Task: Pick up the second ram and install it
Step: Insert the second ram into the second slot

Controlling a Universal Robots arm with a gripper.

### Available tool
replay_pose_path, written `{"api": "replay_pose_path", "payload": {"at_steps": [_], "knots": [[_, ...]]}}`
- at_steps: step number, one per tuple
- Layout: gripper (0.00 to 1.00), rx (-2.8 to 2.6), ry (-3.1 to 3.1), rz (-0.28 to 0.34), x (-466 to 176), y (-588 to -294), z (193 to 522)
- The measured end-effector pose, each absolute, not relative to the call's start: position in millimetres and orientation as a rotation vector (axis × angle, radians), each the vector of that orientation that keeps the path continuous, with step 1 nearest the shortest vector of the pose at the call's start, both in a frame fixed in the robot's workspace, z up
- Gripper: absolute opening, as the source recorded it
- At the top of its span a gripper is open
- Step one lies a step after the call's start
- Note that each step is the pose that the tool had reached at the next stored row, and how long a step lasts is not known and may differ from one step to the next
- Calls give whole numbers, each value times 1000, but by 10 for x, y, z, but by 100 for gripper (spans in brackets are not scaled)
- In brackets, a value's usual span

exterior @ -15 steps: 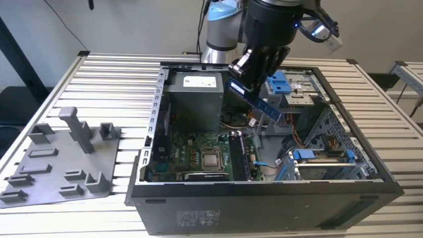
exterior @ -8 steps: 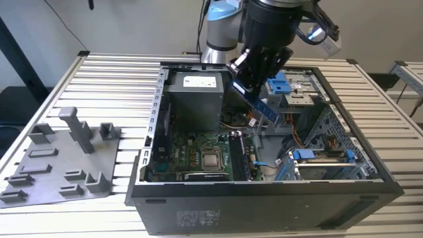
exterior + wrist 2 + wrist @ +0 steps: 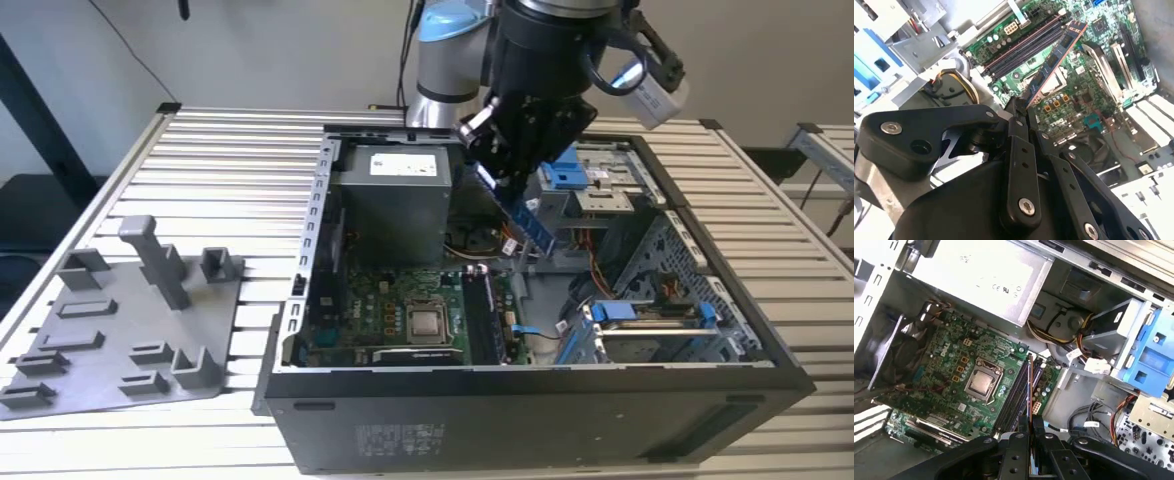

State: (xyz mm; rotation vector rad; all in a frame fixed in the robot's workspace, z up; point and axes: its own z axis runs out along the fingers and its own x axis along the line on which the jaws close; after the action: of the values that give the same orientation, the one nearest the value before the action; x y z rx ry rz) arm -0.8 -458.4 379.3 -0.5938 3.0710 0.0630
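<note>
My gripper (image 3: 505,168) hangs over the open computer case (image 3: 534,410), shut on the second ram (image 3: 530,222). The ram is a long thin stick that slants down from the fingers toward the motherboard (image 3: 387,310). In the second wrist view the ram (image 3: 1054,57) reaches out from the gripper (image 3: 1021,106), with its far end above the memory slots (image 3: 1021,47). In the first wrist view I see the stick edge-on (image 3: 1030,390), held in the gripper (image 3: 1030,429) at an angle to the slots (image 3: 1015,397) beside the processor socket (image 3: 983,381). The ram is well above the board.
A grey power supply (image 3: 391,195) stands in the case at the exterior view's left of the gripper. Blue drive brackets (image 3: 650,313) and cables fill the case's right side. A grey holder plate with upright posts (image 3: 127,330) lies on the slatted table at the left.
</note>
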Motion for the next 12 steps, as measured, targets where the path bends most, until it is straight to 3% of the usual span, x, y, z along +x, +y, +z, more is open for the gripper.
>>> {"api": "replay_pose_path", "payload": {"at_steps": [12], "knots": [[14, -277, 3112, 61, -8, -4584, 3758]]}}
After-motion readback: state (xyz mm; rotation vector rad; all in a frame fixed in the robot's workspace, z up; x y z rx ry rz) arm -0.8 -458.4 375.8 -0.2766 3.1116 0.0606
